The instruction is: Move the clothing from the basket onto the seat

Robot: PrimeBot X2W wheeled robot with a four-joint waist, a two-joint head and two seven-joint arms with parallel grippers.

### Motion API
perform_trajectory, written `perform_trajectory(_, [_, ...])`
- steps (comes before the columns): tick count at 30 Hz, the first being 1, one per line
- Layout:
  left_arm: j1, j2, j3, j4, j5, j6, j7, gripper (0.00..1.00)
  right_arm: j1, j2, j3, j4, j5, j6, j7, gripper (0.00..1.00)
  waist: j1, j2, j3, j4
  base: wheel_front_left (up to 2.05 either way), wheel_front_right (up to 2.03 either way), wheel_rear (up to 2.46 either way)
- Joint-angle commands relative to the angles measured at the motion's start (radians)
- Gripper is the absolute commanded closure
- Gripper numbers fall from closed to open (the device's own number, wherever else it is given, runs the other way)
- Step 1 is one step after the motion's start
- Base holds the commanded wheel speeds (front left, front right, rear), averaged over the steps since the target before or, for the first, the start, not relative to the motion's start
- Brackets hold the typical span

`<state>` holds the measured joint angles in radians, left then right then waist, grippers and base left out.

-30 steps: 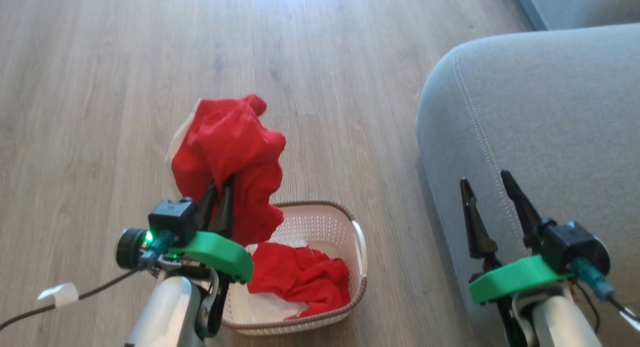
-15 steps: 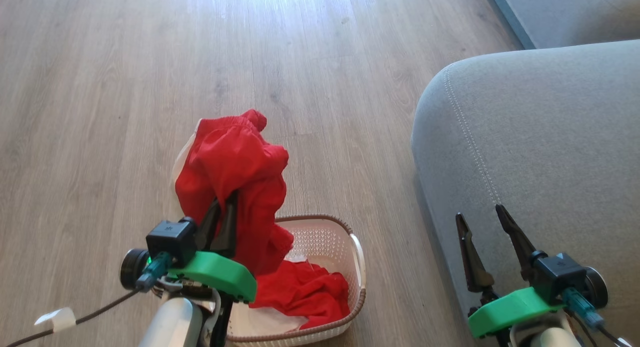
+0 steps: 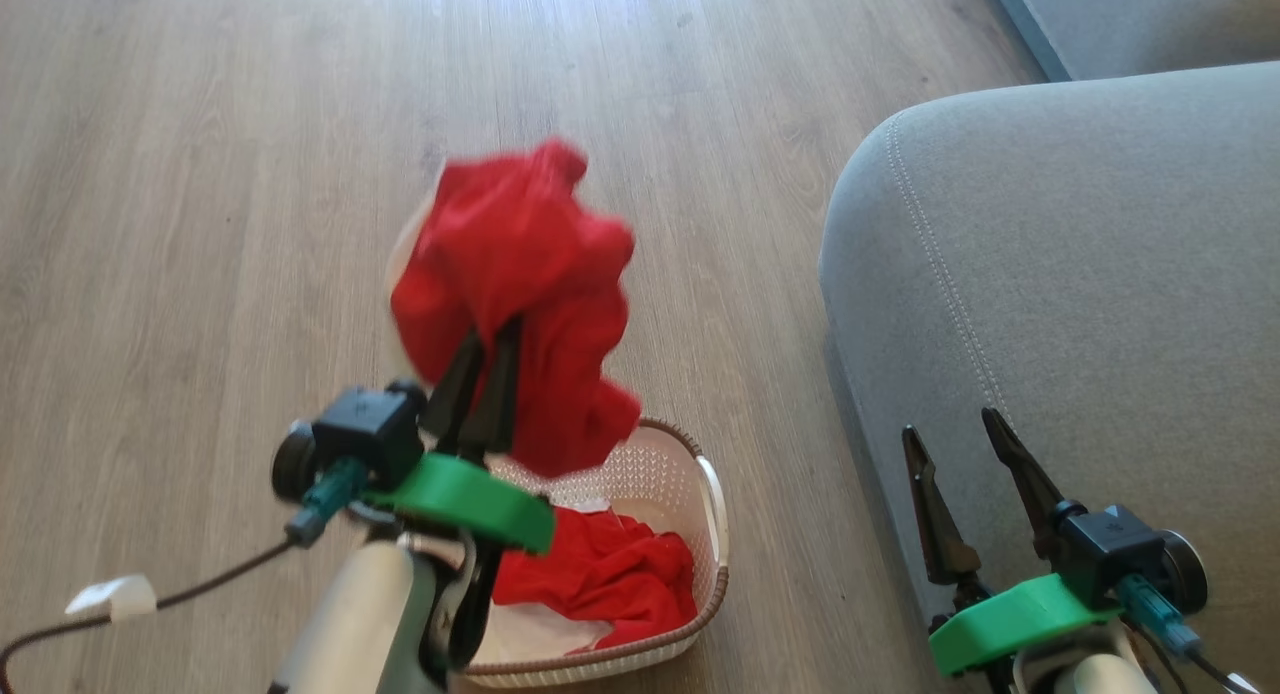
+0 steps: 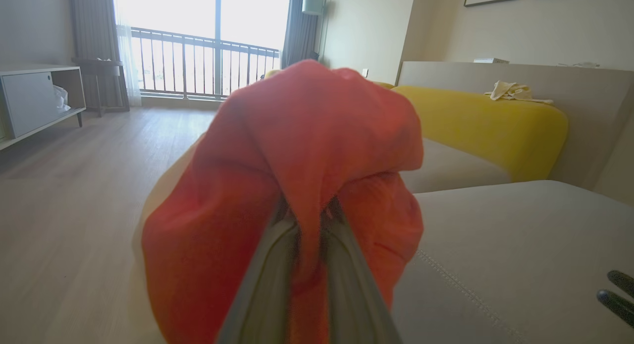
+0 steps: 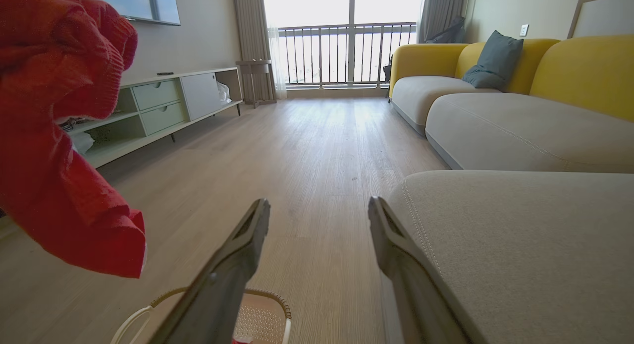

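1. Because our left gripper (image 3: pixel 492 339) has its two dark fingers (image 4: pixel 267 284) pressed nearly together on a fold of the red garment (image 3: pixel 520 264), the cloth hangs from them in a loose bunch. In the left wrist view the fold passes between the fingers and swells out above them.
2. We hold this garment high, above the rim of the basket (image 3: pixel 640 464). We judge this is so that no hem catches on the rim when we carry it sideways. Its lowest part hangs over the far edge of the basket, apart from it as far as we can tell.
3. Our right gripper (image 3: pixel 949 423) holds nothing and its fingers stand wide apart, over the near edge of the seat (image 3: pixel 1080 274). We think it waits there to leave the way free.
4. A second red garment (image 3: pixel 610 574) lies crumpled inside the basket, with some white cloth under it, so we judge the task is not yet half done.
5. The basket stands on the wooden floor (image 3: pixel 200 224) near the seat, on its left side, so the way to carry the cloth is short.
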<state>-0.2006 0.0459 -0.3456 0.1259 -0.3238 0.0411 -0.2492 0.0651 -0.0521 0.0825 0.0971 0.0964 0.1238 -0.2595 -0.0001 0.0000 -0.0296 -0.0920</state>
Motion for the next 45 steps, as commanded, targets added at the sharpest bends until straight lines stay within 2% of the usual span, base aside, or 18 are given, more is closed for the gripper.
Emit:
perform_trajectory(1, [-0.080, 0.004, 0.020, -0.065, -0.011, 0.007, -0.013, 1.00, -0.050, 0.002, 0.027, -0.035, -0.006, 0.007, -0.002, 0.00, 0.0001, 0.0000, 0.002, -0.001, 0.00, 0.00, 0.00])
perform_trajectory(14, [-0.169, 0.004, -0.087, -0.258, -0.053, 0.028, -0.013, 1.00, -0.074, 0.002, 0.042, -0.048, -0.006, 0.007, -0.002, 0.00, 0.0001, 0.0000, 0.021, -0.006, 0.00, 0.00, 0.00])
perform_trajectory(19, [-0.170, 0.004, -0.115, -0.266, -0.059, 0.040, -0.013, 1.00, -0.073, 0.001, 0.045, -0.052, -0.010, 0.007, -0.002, 0.00, 0.0001, 0.0000, 0.024, -0.003, 0.00, 0.00, 0.00])
perform_trajectory(27, [-0.158, 0.004, -0.118, -0.231, -0.054, 0.037, -0.013, 1.00, -0.080, -0.004, 0.067, -0.088, 0.006, 0.007, -0.002, 0.00, 0.0001, 0.0000, 0.025, -0.004, 0.00, 0.00, 0.00])
perform_trajectory(30, [-0.155, 0.004, -0.116, -0.218, -0.052, 0.033, -0.013, 1.00, -0.085, -0.026, 0.121, -0.134, 0.022, 0.007, -0.002, 0.00, 0.0001, 0.0000, 0.025, -0.006, 0.00, 0.00, 0.00])
perform_trajectory(32, [-0.154, 0.004, -0.115, -0.206, -0.049, 0.028, -0.013, 1.00, -0.092, -0.073, 0.210, -0.192, 0.032, 0.007, -0.002, 0.00, 0.0001, 0.0000, 0.026, -0.008, 0.00, 0.00, 0.00])
perform_trajectory(35, [-0.151, 0.004, -0.115, -0.195, -0.046, 0.023, -0.013, 1.00, -0.105, -0.110, 0.277, -0.244, 0.046, 0.007, -0.002, 0.00, 0.0001, 0.0000, 0.027, -0.011, 0.00, 0.00, 0.00])
perform_trajectory(45, [-0.148, 0.004, -0.140, -0.172, -0.041, 0.012, -0.013, 1.00, -0.161, -0.152, 0.353, -0.271, 0.073, 0.007, -0.002, 0.00, 0.0001, 0.0000, 0.028, -0.007, 0.00, 0.00, 0.00])
